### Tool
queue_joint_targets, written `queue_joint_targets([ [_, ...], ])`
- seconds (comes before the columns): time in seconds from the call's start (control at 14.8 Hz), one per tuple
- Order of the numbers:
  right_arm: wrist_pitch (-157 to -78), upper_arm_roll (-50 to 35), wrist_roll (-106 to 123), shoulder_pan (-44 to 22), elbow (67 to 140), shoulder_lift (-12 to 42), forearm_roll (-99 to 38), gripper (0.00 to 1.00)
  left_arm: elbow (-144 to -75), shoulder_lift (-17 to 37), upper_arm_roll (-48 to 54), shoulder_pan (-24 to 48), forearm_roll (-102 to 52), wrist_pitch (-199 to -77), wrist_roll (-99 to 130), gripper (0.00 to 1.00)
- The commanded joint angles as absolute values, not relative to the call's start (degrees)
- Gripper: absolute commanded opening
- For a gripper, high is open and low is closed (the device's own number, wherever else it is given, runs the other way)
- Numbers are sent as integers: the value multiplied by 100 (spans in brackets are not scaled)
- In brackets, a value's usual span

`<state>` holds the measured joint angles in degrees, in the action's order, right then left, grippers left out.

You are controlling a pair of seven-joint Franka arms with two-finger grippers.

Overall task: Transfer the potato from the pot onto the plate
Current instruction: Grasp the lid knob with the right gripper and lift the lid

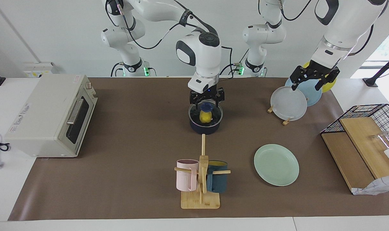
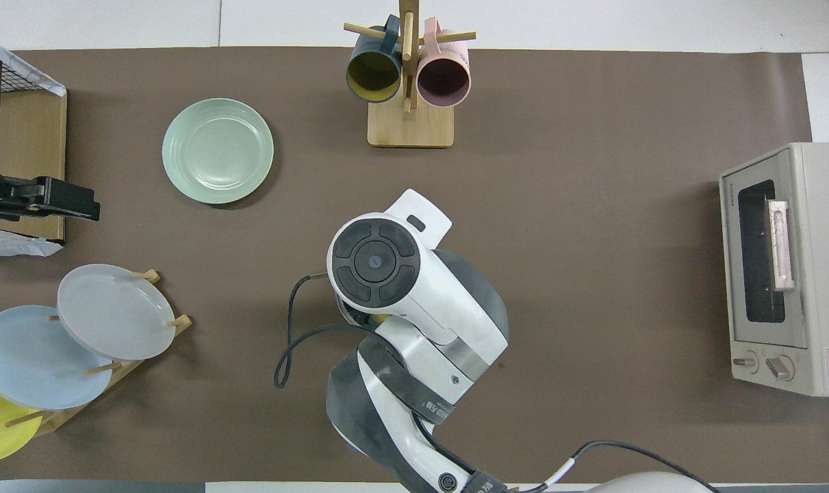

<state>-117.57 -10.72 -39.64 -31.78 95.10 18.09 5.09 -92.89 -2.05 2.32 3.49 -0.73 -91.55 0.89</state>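
Observation:
The dark navy pot (image 1: 206, 125) stands mid-table, nearer to the robots than the mug tree. The yellow potato (image 1: 206, 117) stands on end inside it. My right gripper (image 1: 206, 107) reaches straight down toward the pot and its fingers are open above the potato, which is still within the rim. In the overhead view the right arm (image 2: 387, 274) covers the pot; only a sliver of yellow shows. The mint-green plate (image 1: 276, 164) (image 2: 218, 150) lies bare toward the left arm's end. My left gripper (image 1: 313, 84) waits raised over the plate rack, open and empty.
A wooden mug tree (image 1: 201, 183) with a pink mug (image 1: 186, 175) and a dark teal mug (image 1: 217, 181) stands between pot and table edge. A plate rack holds grey-white (image 1: 288, 104), light blue and yellow plates. A toaster oven (image 1: 51, 115) and a wire basket (image 1: 371, 118) stand at the ends.

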Motion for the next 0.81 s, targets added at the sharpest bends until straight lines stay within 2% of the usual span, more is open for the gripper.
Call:
queue_joint_targets([
  [0.0,-12250,-1090,-3973,-3146,10159,1477,589,100,-9352,-299,281,299,9,-9105,105,100],
  [0.54,-12489,-1081,-3938,-3331,10292,1599,641,100,-9352,-299,281,325,9,-9105,114,100],
  [0.75,-12498,-1081,-3780,-3313,10292,1608,729,95,-9352,-299,281,334,9,-9141,114,100],
])
